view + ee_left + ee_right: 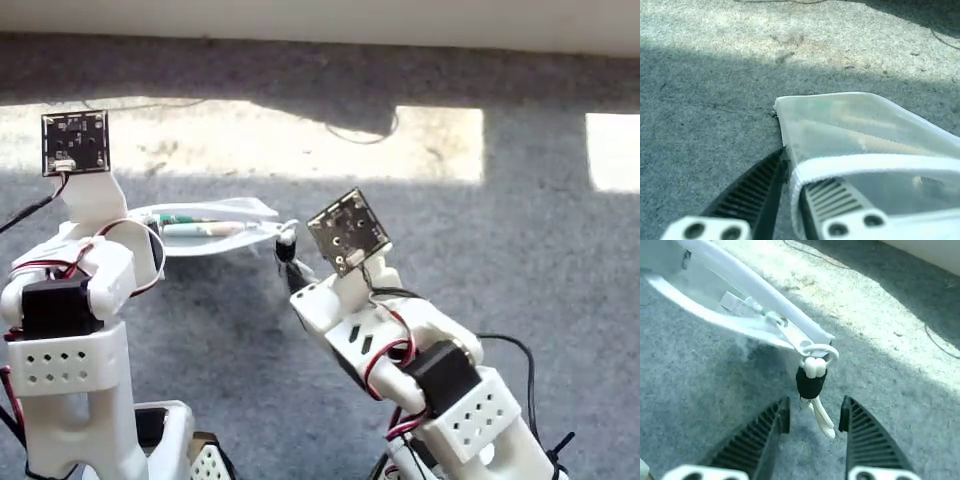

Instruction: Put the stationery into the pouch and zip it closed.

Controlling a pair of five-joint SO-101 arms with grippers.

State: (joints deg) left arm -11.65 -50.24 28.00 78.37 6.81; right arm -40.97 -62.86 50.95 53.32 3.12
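Holding pens (pixel 203 229), the translucent pouch (pixel 252 208), edge pinched in left tool (pixel 790 169)

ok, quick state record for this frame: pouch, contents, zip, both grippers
pouch: translucent pouch, held up above the grey surface between the arms
contents: pens inside
zip: not closed, mouth gaping; pull tab at the end near the right arm
left gripper: shut on the pouch's edge at the other end
right gripper: open, pull tab between its fingers, not gripped
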